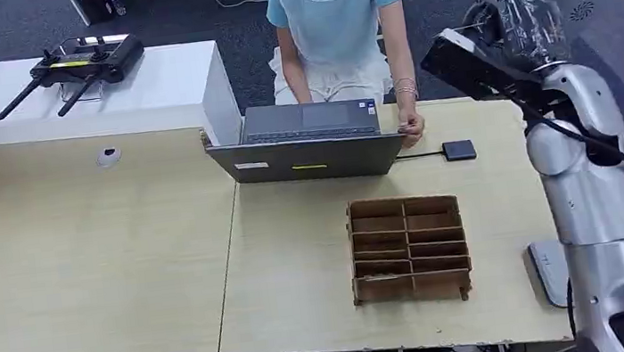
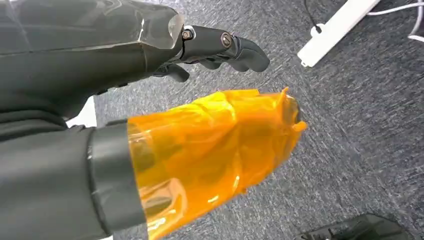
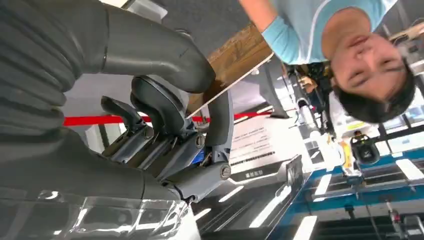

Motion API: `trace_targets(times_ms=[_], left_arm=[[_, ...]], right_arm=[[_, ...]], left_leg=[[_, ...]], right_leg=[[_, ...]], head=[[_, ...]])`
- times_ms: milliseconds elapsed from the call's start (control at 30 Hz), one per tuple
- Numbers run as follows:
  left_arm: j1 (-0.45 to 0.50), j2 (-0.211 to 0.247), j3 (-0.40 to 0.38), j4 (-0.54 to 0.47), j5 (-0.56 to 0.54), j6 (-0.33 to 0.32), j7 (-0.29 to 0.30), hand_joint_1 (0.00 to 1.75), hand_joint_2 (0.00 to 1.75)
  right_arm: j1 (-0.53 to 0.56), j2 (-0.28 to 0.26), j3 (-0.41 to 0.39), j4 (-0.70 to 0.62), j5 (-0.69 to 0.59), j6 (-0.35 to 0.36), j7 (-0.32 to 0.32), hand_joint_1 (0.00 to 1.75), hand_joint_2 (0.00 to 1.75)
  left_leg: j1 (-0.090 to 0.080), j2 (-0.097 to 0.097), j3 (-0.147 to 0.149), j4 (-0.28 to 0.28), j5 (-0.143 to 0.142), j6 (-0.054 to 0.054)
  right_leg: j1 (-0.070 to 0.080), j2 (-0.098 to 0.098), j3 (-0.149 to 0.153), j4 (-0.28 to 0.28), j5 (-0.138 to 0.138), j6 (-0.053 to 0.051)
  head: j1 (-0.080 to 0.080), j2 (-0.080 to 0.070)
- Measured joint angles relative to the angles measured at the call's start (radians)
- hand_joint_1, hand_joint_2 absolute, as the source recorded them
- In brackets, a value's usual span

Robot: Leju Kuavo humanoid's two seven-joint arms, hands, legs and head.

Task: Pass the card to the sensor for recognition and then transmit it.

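My right hand (image 1: 507,24), wrapped in clear film, is raised at the table's far right, above and to the right of the small black square sensor (image 1: 459,150). In the right wrist view the right hand (image 3: 165,125) pinches a thin brown card (image 3: 235,56) between its thumb and dark fingers. A cable joins the sensor to the grey laptop (image 1: 309,145), where a person in a light blue top (image 1: 335,11) sits with one hand at its corner. My left hand (image 2: 210,47) hangs over the grey carpet with its fingers curled together, holding nothing; its thumb is wrapped in orange tape.
A brown divided card box (image 1: 408,248) stands on the wooden table (image 1: 85,258) in front of the laptop. A white-grey device (image 1: 550,272) lies at the table's right edge. A black controller (image 1: 79,65) rests on the white desk behind. A white power strip (image 2: 336,31) lies on the carpet.
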Motion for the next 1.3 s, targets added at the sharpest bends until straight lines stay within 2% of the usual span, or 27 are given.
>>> trace_targets(times_ms=[300,533,700,933,1300], left_arm=[[-0.003,0.001,0.000,0.000,-0.013,-0.003,-0.014,0.00,0.00],[-0.004,0.002,0.000,0.000,-0.021,-0.010,-0.015,0.00,0.00],[-0.004,0.002,0.000,0.000,-0.024,-0.017,-0.017,0.00,0.00],[-0.006,0.002,0.000,0.000,-0.027,-0.019,-0.017,0.00,0.00],[-0.007,0.002,0.000,0.000,-0.027,-0.021,-0.018,0.00,0.00]], right_arm=[[-0.109,0.056,0.078,0.184,0.007,0.013,0.029,1.75,1.75],[-0.184,0.096,0.099,0.319,0.015,0.013,0.077,1.75,1.75],[-0.228,0.117,0.114,0.434,0.043,-0.002,0.077,1.75,1.75],[-0.248,0.135,0.126,0.501,0.043,-0.006,0.077,1.75,1.75],[-0.251,0.145,0.127,0.529,0.025,-0.019,0.077,1.75,1.75]], left_leg=[[0.000,0.000,0.000,0.000,0.000,0.000],[0.000,0.000,0.000,0.000,0.000,0.000],[0.000,0.000,0.000,0.000,0.000,0.000],[0.000,0.000,0.000,0.000,0.000,0.000],[0.000,0.000,0.000,0.000,0.000,0.000]], right_leg=[[0.000,0.000,0.000,0.000,0.000,0.000],[0.000,0.000,0.000,0.000,0.000,0.000],[0.000,0.000,0.000,0.000,0.000,0.000],[0.000,0.000,0.000,0.000,0.000,0.000],[0.000,0.000,0.000,0.000,0.000,0.000]], head=[[0.000,0.000],[0.000,0.000],[0.000,0.000],[0.000,0.000],[0.000,0.000]])
